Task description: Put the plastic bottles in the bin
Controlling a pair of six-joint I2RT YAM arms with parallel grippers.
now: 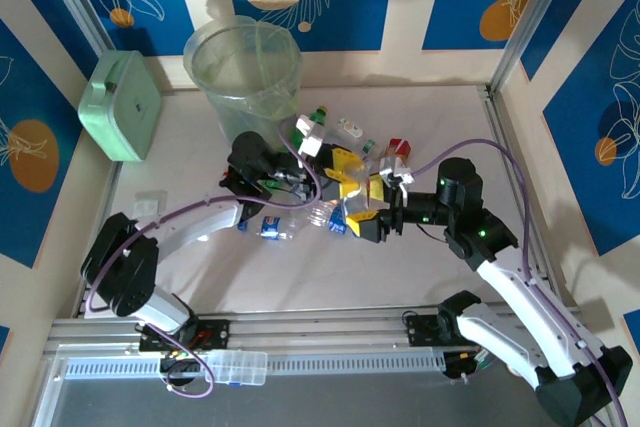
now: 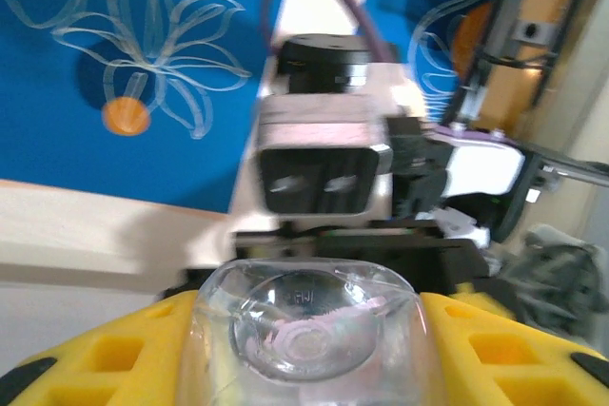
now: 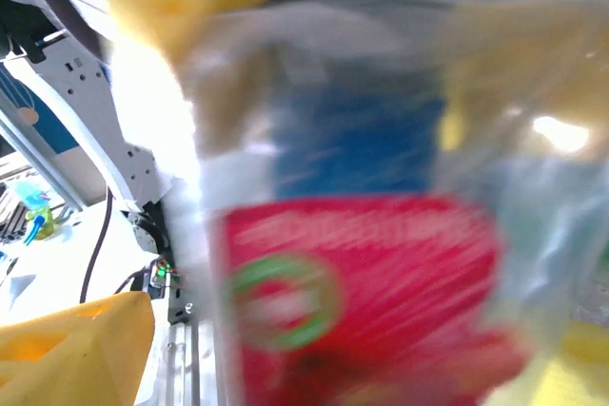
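Mint-green sq. box point(image 1: 120, 105) w/ handle, tilted against left wall at far-left of table point(image 1: 330, 277). 1 small white sq. piece point(image 1: 147, 206) flat on tabletop, nearer in. Clear compartment case point(image 1: 222, 368) on near alu. rail point(image 1: 330, 329). Blue wall panels point(image 1: 340, 7) w/ white leaf outlines.

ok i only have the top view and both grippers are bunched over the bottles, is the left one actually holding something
Observer: Yes. In the left wrist view the left gripper has a clear bottle wedged between its yellow fingers, base toward the camera.
Operator: and the right one
Observer: The right gripper looks open: a bottle with a red and blue label sits close before its camera, blurred, with a gap beside the lower left finger.
Operator: same bottle?
Observer: Cannot tell. The left wrist camera does face a grey two-lens block straight ahead.
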